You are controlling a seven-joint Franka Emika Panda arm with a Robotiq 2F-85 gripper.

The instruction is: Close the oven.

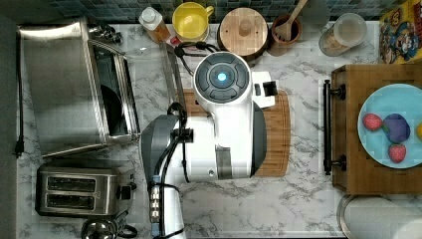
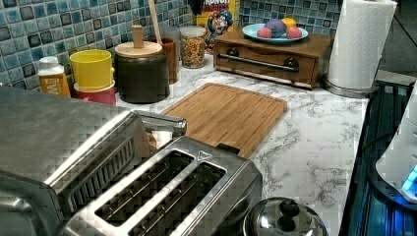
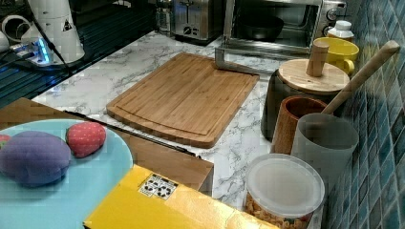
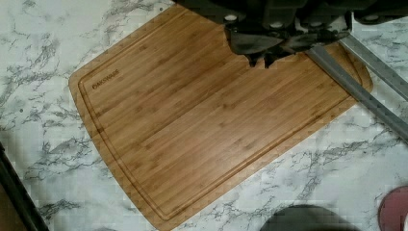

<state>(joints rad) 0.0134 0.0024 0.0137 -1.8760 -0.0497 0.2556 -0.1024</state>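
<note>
Steel-grey oven (image 1: pixel 62 87), white-grey veined marble counter (image 1: pixel 303 199).

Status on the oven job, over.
Hand shut, holding nothing, above the cutting board. Oven door down, open. Nothing blocking the door.

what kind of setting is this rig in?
Most likely a kitchen countertop, possibly a mock-up. Cues: a marble-look counter backed by blue mosaic tile, a toaster oven with its door down beside a two-slot toaster, and a bamboo cutting board.
</note>
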